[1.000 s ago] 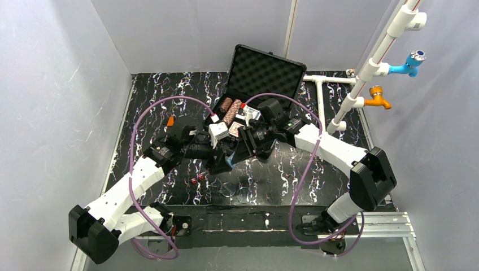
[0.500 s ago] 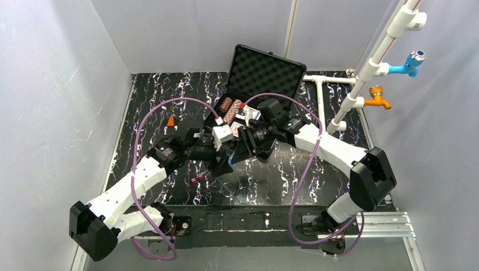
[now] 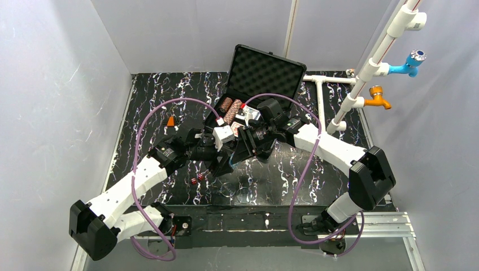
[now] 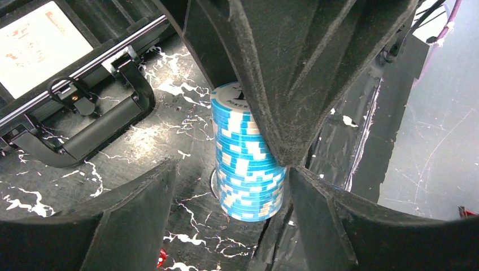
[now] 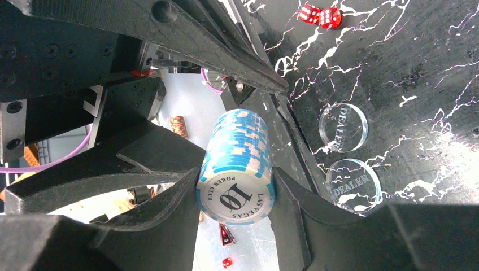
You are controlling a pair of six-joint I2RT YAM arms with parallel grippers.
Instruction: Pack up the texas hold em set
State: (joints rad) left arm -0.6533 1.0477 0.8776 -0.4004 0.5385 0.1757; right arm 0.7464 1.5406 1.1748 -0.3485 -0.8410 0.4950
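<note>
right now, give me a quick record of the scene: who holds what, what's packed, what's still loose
right fingers: shut on the blue chip stack
left fingers: open, spread either side of the same stack, not gripping
case: open, lid up, brown chip stacks inside
loose on table: red dice, two clear dealer buttons

Both arms reach inward, wrists pitched down, tools meeting tip to tip. Left arm (image 3: 135, 178) extends forward and right; left tool (image 4: 234, 172) has its fingers spread, gripping nothing. Right arm (image 3: 333, 148) angles leftward; right tool (image 5: 234, 175) is clamped on the blue chip stack (image 4: 245, 164).
</note>
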